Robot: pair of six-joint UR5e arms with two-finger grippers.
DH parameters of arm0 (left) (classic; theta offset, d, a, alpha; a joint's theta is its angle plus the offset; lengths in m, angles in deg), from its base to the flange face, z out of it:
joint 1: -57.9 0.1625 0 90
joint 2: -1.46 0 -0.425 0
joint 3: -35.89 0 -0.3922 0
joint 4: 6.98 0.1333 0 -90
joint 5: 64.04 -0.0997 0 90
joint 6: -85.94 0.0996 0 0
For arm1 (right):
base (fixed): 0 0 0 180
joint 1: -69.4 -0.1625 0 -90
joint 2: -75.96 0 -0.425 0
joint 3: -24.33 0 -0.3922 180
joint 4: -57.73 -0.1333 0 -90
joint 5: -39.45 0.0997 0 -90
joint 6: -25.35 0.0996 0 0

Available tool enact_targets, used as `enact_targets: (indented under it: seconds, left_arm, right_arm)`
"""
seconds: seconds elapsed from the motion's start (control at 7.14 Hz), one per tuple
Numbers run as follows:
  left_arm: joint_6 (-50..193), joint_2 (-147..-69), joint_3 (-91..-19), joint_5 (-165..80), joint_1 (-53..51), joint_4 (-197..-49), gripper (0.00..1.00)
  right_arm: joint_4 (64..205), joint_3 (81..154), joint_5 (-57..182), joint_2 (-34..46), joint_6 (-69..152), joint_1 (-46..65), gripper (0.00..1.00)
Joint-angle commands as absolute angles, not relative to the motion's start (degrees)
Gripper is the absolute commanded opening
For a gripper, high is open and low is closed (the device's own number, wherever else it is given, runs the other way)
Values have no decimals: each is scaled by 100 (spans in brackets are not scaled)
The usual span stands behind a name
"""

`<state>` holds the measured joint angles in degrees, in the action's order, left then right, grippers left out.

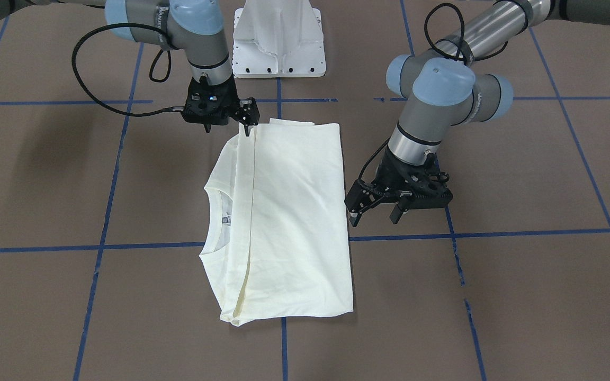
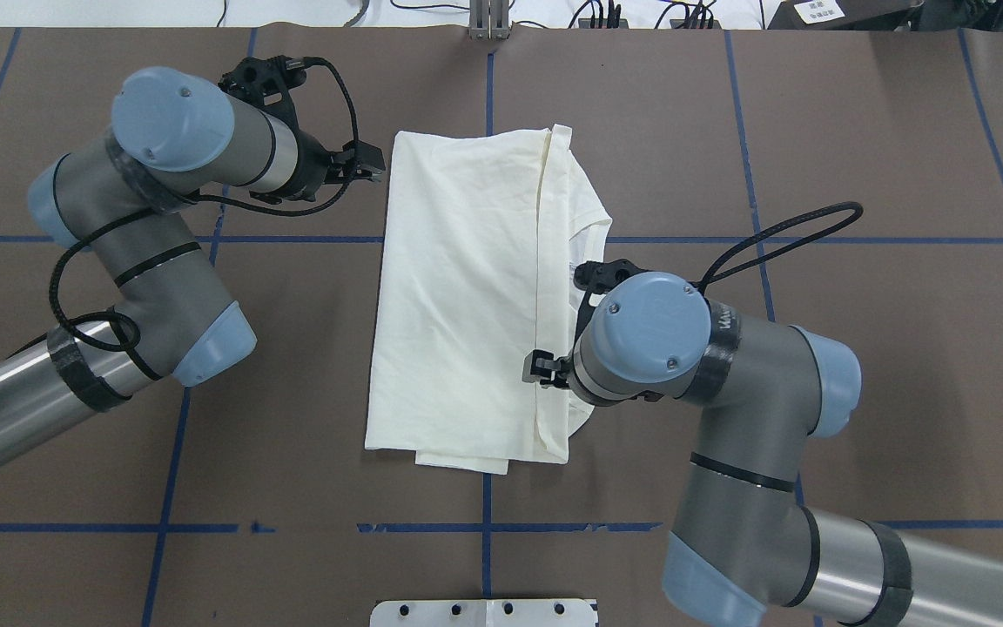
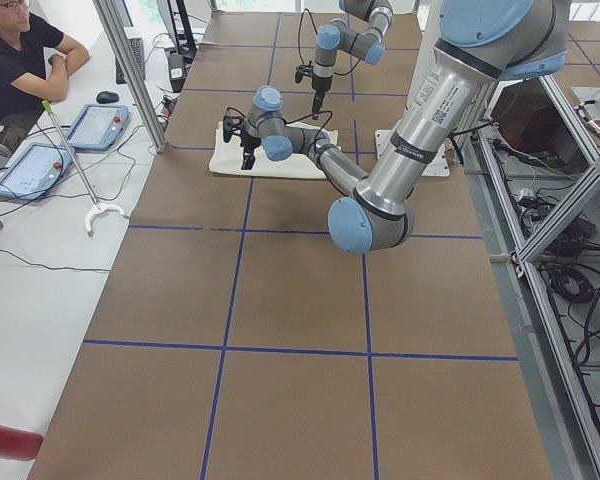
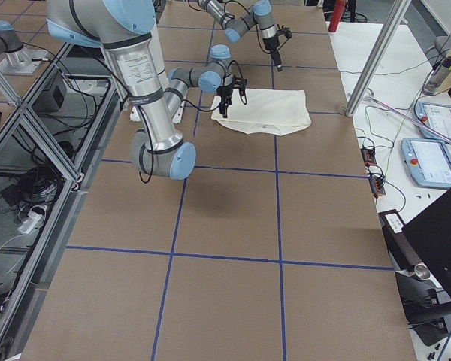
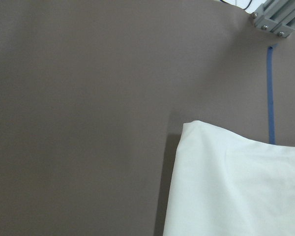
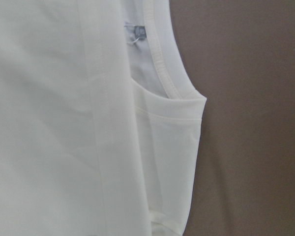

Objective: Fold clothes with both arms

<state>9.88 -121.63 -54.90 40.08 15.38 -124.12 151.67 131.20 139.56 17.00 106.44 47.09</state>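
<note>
Robotics lab, by every sign.

- Two jointed industrial arms, left arm (image 3: 420,120) and right arm (image 4: 146,83), rise from the robot's side of a large table (image 3: 280,300). A white pedestal base (image 1: 278,42) with bolt holes sits at that edge.
- The table top is plain brown, ruled into big squares with blue tape lines (image 3: 368,300).
- Bare aluminium framing (image 4: 30,143) runs along the robot's side, with loose cables (image 4: 30,188) heaped under it.
- Upright aluminium post (image 3: 130,70) at the opposite edge.
- Beyond the post is a white side table (image 3: 40,300) carrying control tablets (image 3: 98,125) with red buttons, a computer mouse (image 3: 106,97) and more trailing wires.
- A person (image 3: 20,50) sits at the side table.
</note>
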Motion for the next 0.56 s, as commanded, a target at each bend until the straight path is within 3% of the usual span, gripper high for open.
enact_targets:
  seconds: [0.0,0.42]
  left_arm:
    - [991,-12088,-5736,4011,1650,-12291,100]
    - [991,-12079,-5736,4020,1650,-12291,100]
  right_arm:
    - [15606,12788,13912,2101,10105,5006,100]
    - [15687,12086,13947,2550,10059,5077,100]
